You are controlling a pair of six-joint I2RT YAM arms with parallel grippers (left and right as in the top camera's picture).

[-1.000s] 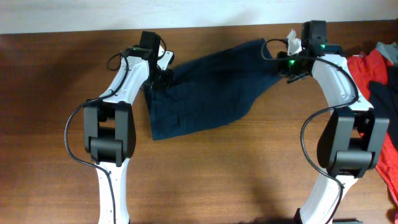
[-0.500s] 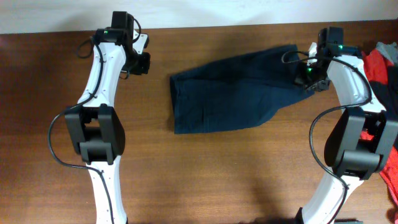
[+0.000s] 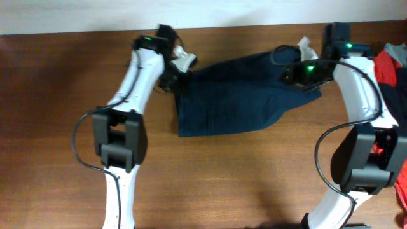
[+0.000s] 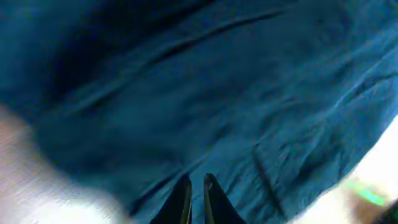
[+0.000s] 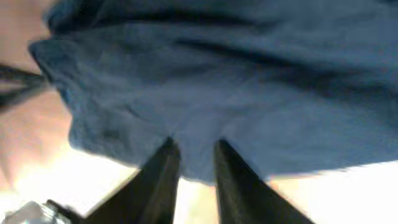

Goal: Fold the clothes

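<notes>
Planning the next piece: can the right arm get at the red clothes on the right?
Probably yes: the red clothes lie beside the right arm, nothing between, though its gripper is at the blue garment.

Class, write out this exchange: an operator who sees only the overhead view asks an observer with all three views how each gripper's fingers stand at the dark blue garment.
Operator: From above, the arms hide the fingertips. How does the left one stand?
Observer: In its wrist view, the left gripper has its fingers nearly together with only a thin dark slit between them. They point at the dark blue garment, which fills the picture. I cannot tell whether cloth is pinched.
Operator: And the right one?
Observer: The right gripper shows a wider gap in its wrist view, and the garment's lower edge runs across that gap. The blur hides whether it is clamped.
</notes>
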